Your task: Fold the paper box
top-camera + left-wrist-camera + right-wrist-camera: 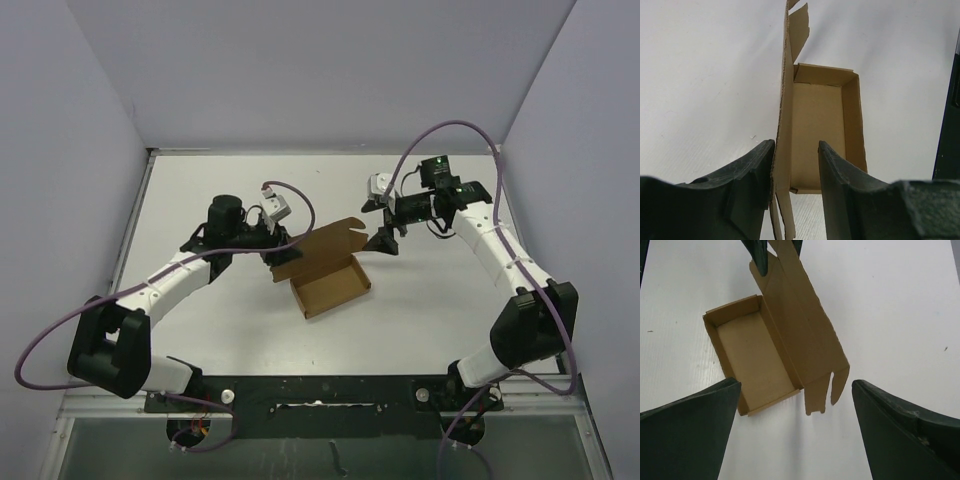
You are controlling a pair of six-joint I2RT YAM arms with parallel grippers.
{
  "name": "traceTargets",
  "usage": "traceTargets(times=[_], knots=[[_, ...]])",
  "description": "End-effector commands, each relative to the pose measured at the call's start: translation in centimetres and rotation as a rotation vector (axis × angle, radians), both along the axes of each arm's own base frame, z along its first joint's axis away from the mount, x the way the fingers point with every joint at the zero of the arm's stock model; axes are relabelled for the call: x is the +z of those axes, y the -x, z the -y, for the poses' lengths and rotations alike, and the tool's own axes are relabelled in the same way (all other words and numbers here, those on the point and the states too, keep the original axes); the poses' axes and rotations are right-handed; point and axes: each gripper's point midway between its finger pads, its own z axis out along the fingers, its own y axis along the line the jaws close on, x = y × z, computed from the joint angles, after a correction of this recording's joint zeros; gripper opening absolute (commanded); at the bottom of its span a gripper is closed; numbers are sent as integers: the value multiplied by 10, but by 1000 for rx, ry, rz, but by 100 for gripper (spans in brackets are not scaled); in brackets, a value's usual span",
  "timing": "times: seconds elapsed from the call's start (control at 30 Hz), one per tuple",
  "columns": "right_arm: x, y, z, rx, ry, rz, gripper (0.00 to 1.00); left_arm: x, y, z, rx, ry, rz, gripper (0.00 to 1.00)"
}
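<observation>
Left arm (170,275): one white and black arm is seen reaching from the lower left toward the middle of the table.
Left gripper (277,250): its dark fingers (750,185) are set partway apart, astride the raised lid. One lies against the lid's outer face. The other is held above the tray with a gap to the cardboard, so nothing is clamped.
Paper box (328,283): it is placed near the middle of the white table (200,190), between the two grippers.
Box look: plain brown cardboard is formed into a shallow rectangular tray with four low walls. A long lid panel is joined along one long side and raised open. Small tabs cut by slits are seen at the lid's ends.
Right gripper (378,222): its fingers are spread wide and nothing is held. It is set near the lid's right end, apart from it.
Right arm (500,260): one matching arm is seen reaching in from the lower right.
Purple cables (455,125): one is looped along each arm.
Count: one box, one table, two arms, two grippers, two cables.
</observation>
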Motion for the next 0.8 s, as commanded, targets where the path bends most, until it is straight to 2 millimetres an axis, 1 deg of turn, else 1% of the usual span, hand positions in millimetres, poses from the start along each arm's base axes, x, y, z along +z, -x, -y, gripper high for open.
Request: traceTargets(times=[0.0,0.17,0.27,0.43,0.5,0.6,0.67,0.77], knots=[[17,-2,-11,96,37,112,100,14,-7,7,-9,7,21,38],[12,-11,-19,98,106,117,97,16,-6,7,-7,5,27,38],[6,-13,-26,115,132,115,95,15,-6,7,-6,4,24,37],[-9,-12,-44,156,179,105,93,13,-4,11,-20,1,13,35],[-14,-20,-50,135,203,109,90,13,-3,11,-20,-4,15,35],[-11,-29,-54,112,210,107,87,14,-3,11,-19,-6,23,34],[-7,-33,-54,106,215,122,86,15,-3,12,-21,-4,28,31],[-5,-34,-56,117,220,141,86,15,-3,14,-24,-3,29,30]])
